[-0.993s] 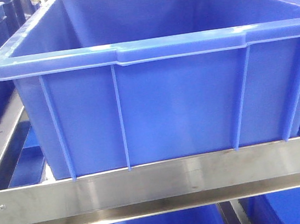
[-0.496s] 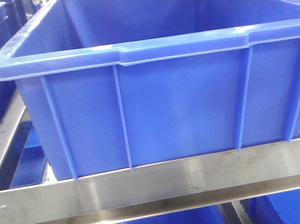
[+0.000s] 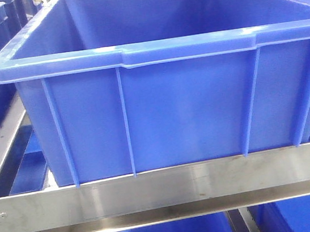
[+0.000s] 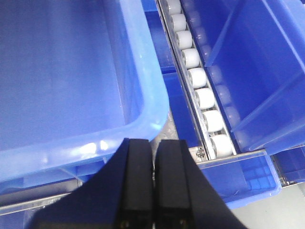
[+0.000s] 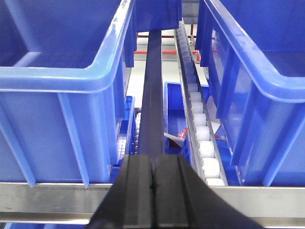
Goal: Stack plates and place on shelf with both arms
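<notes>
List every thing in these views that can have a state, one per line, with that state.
left gripper: shut, holding nothing
right gripper: shut, holding nothing
blue crate: upright on the shelf, open-topped, nothing visible inside
shelf: front rail bare, carrying crates behind it
roller track: uncovered, running between two crates
plates: not in any view
</notes>
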Motion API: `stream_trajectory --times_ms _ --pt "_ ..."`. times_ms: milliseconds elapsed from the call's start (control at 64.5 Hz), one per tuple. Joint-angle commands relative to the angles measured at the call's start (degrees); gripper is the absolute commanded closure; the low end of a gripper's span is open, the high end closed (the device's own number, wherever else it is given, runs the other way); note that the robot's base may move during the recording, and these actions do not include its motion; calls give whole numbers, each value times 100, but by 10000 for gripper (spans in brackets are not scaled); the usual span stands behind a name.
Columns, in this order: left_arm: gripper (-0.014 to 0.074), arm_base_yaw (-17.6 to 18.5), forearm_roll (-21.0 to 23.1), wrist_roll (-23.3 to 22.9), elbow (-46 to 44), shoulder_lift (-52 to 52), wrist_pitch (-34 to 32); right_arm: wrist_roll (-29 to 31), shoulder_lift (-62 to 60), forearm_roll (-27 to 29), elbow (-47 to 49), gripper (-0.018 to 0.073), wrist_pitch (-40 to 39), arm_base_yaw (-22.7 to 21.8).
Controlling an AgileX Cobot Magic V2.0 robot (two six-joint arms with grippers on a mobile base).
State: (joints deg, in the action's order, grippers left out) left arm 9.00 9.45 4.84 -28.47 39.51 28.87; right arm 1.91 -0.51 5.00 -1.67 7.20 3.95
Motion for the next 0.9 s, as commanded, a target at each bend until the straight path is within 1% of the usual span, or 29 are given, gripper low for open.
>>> stream_trajectory --times_ms 0,310,372,434,496,527,589,605,651,745,884 --pt "511 -13 82 -33 -166 5 -395 -7 -132 -57 94 503 -536 -19" --pt "511 -13 82 -33 -148 5 -395 -7 -132 -57 94 503 -536 -19" --pt "511 -13 72 -33 -78 -61 -502 -7 -132 -57 94 503 -536 -19" --pt "511 -13 62 -33 162 -208 -897 -7 -132 -57 94 503 -536 -19" --pt "511 -13 26 -33 577 -498 -1675 -7 -132 -57 94 503 -536 -19" --pt "511 -13 -67 -33 858 -675 -2079 -7 -132 -57 94 503 -536 -19" --pt "511 -35 -289 -33 1381 -980 -2669 -7 -132 -57 94 503 -536 -19" --pt "511 -51 -330 -33 1544 -1100 -2825 -7 -132 -57 94 503 -536 -19" --pt "511 -151 -333 -33 1842 -1393 -3000 -7 -132 -57 94 503 -536 -19" --pt "511 -408 -346 -33 2367 -1976 -2984 -7 -132 -57 94 503 -536 -19" --pt "511 -881 -774 -33 2881 -2990 -2925 -7 -132 -57 94 503 -536 -19"
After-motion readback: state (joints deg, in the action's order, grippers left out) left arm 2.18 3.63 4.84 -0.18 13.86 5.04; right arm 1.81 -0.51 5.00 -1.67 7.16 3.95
